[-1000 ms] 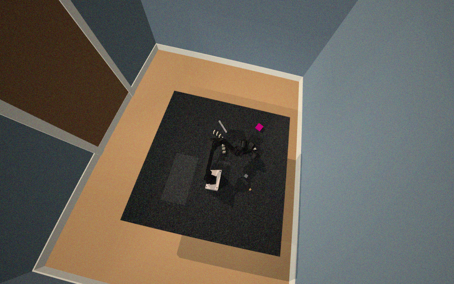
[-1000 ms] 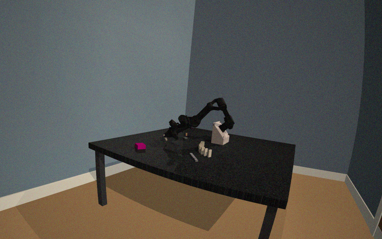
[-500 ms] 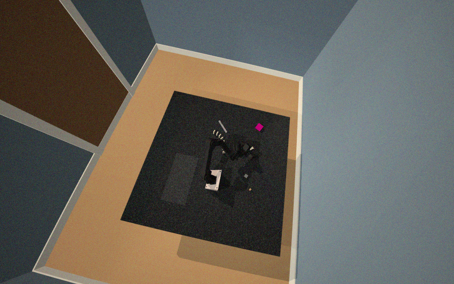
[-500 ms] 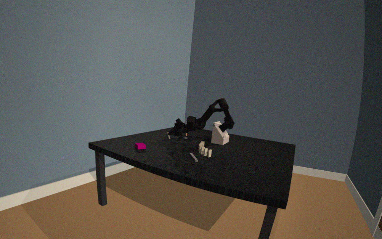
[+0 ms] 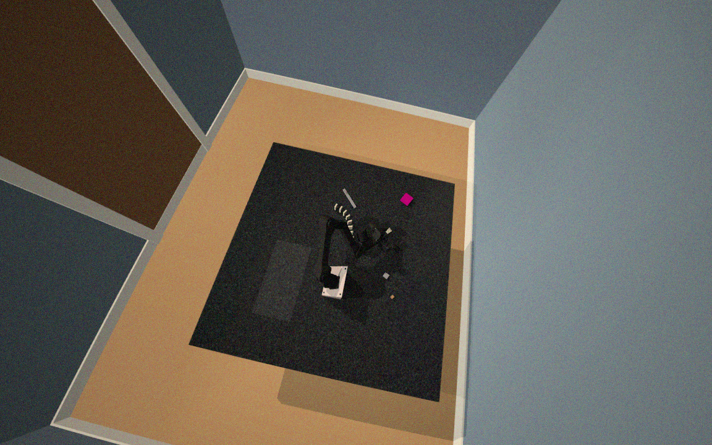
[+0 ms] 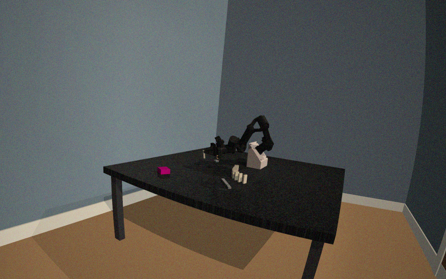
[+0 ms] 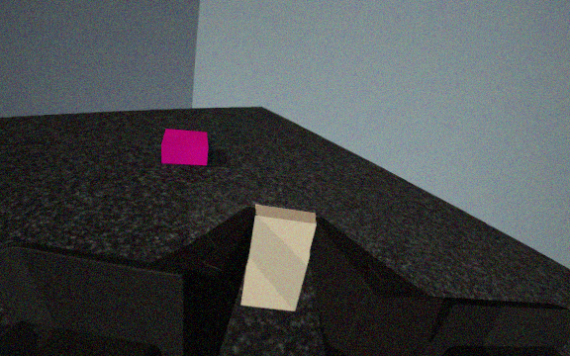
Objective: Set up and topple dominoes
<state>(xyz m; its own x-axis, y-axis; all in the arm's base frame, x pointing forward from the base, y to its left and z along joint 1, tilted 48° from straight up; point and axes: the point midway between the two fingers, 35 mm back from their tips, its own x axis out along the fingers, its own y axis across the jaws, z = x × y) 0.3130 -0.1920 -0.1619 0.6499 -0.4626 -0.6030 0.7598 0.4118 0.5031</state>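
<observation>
My gripper (image 5: 387,232) (image 6: 204,153) (image 7: 283,222) is shut on a cream domino (image 5: 389,230) (image 6: 203,155) (image 7: 277,267). It holds the domino above the table, away from the row. The domino looks upright in the exterior view. Several cream dominoes stand in a curved row; the domino (image 5: 335,206) (image 6: 244,179) at one end stands farthest from the arm base. The other end of the row (image 5: 350,227) (image 6: 236,166) lies close to the arm in the top view, where the arm may hide part of it.
A grey bar (image 5: 349,198) (image 6: 226,183) lies beside the row. A magenta block (image 5: 406,199) (image 6: 163,170) (image 7: 184,147) sits toward a table corner. A small grey piece (image 5: 385,275) (image 6: 216,161) and a small orange piece (image 5: 392,296) lie to the arm base's right in the top view.
</observation>
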